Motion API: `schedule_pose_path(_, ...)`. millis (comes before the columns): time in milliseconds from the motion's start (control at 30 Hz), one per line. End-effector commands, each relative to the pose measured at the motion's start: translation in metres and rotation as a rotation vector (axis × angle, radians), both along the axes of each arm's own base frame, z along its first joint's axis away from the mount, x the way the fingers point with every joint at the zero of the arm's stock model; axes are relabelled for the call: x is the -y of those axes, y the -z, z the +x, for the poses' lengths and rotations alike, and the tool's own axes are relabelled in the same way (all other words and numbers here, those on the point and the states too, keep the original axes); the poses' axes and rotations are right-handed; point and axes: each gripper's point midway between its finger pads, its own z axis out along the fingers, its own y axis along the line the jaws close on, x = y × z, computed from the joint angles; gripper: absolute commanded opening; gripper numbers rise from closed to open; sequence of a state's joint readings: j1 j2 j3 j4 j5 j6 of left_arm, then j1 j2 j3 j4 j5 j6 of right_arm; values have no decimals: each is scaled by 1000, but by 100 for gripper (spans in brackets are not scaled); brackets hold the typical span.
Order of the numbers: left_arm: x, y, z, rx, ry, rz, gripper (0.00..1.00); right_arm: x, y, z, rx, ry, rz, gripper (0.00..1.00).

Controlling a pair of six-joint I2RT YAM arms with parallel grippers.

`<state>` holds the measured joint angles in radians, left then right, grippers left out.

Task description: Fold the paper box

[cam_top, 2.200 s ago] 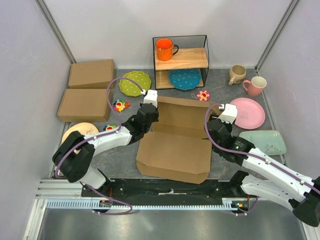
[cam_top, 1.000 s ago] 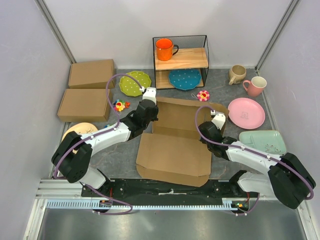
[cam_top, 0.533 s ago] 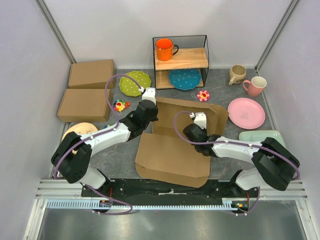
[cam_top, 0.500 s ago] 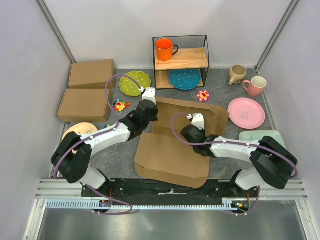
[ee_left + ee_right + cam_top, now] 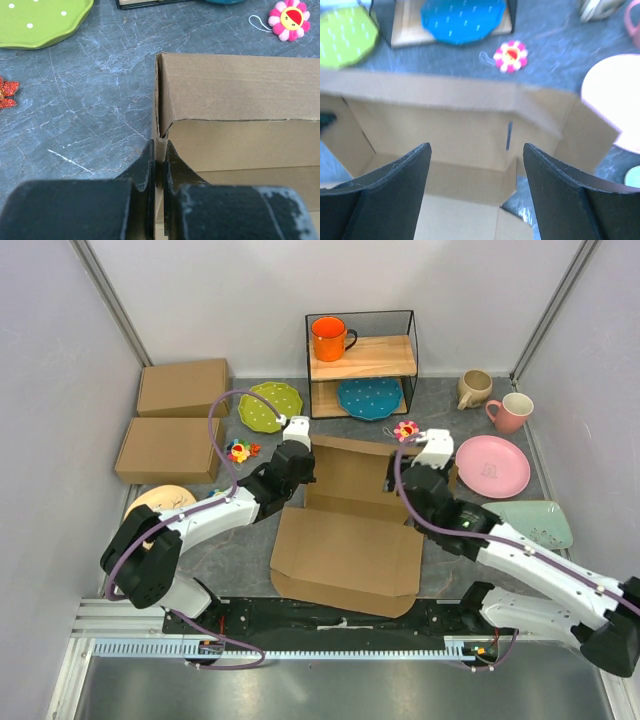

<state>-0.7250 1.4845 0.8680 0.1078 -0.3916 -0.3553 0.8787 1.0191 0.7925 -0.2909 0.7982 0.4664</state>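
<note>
The paper box (image 5: pixel 345 540) lies in the middle of the table, a brown cardboard sheet with its back wall and left side wall raised. My left gripper (image 5: pixel 297 458) is at the box's back left corner. In the left wrist view the left gripper (image 5: pixel 159 152) is shut on the thin upright edge of the paper box (image 5: pixel 240 95). My right gripper (image 5: pixel 408 468) hovers above the box's back right part. In the right wrist view the right gripper (image 5: pixel 476 150) stands wide open with nothing between its fingers (image 5: pixel 395 190), looking down at the paper box (image 5: pixel 445 125) and its right flap.
Behind the box are a wire shelf (image 5: pixel 362 325) with an orange mug (image 5: pixel 331 338) and blue plate (image 5: pixel 370 397), a green plate (image 5: pixel 270 406) and a flower toy (image 5: pixel 406 430). Right: pink plate (image 5: pixel 494 465), mint tray (image 5: pixel 530 523), two mugs (image 5: pixel 474 388). Left: two closed boxes (image 5: pixel 165 450).
My right arm has pulled back from over the box's middle to its back right corner, and its gripper has opened wide. The left gripper has kept its hold on the side wall.
</note>
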Motion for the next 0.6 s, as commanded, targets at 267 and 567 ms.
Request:
schedule_pose_path(267,-24,79,-56,-283,20,99,2,79,-22,52,27,247,233,55)
schedule_pose_path(567,-22,77,-58,-284,29,82,2,45,23,74,-123,138,282,22)
